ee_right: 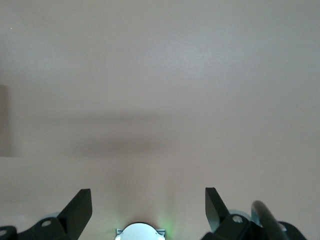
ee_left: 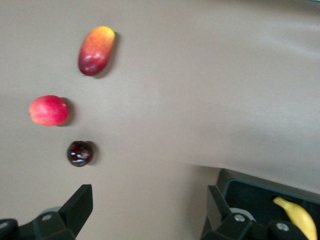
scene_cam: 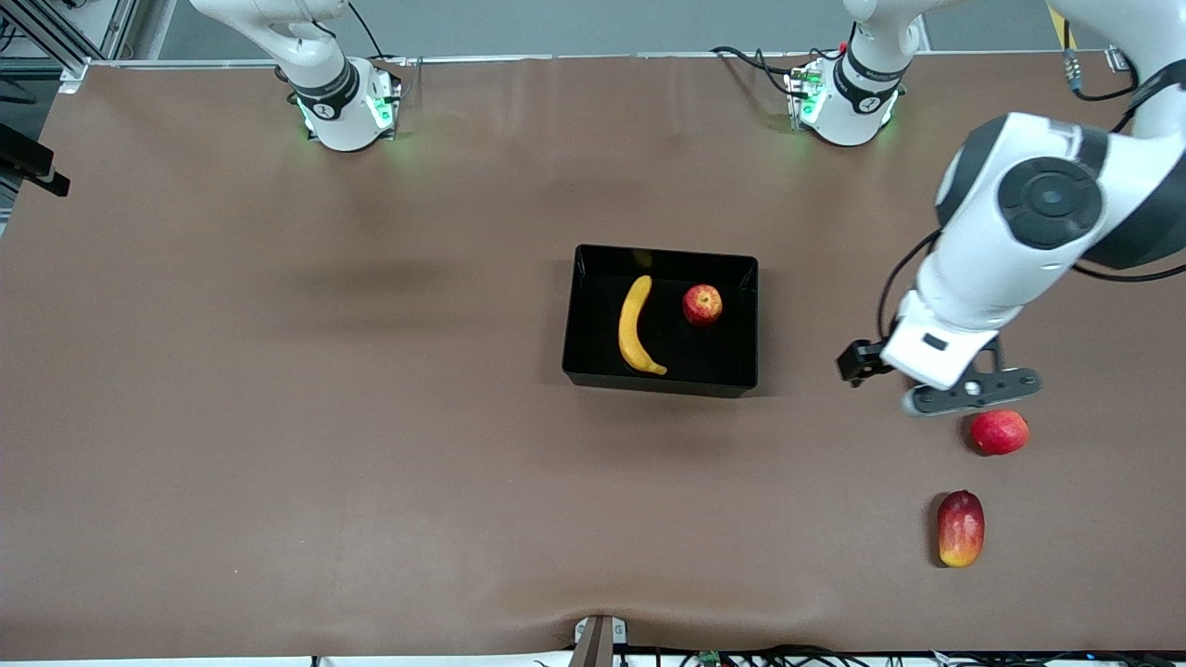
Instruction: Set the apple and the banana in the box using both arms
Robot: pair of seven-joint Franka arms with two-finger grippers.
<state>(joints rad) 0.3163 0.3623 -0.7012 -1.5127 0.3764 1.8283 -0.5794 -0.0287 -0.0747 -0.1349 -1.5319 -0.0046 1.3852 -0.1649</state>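
The black box (scene_cam: pixel 593 357) sits mid-table. Inside it the yellow banana (scene_cam: pixel 634 325) lies beside the red, yellow-streaked apple (scene_cam: pixel 702 304), which is toward the left arm's end. My left gripper (scene_cam: pixel 936 380) hangs open and empty over the table between the box and the loose fruits at the left arm's end. In the left wrist view its fingers (ee_left: pixel 82 197) stand wide apart over bare table, with a corner of the box (ee_left: pixel 250 187) and the banana's tip (ee_left: pixel 300 217) at the edge. My right gripper (ee_right: pixel 147 191) is open and empty above bare table, partly in the front view at its left edge.
A plain pinkish-red round fruit (scene_cam: pixel 999 432) and a red-and-yellow mango-like fruit (scene_cam: pixel 960 528) lie toward the left arm's end, nearer the front camera than the box. A small dark round fruit (ee_left: pixel 80 153) shows only in the left wrist view. The right arm's base (ee_right: pixel 140 231) lies below its gripper.
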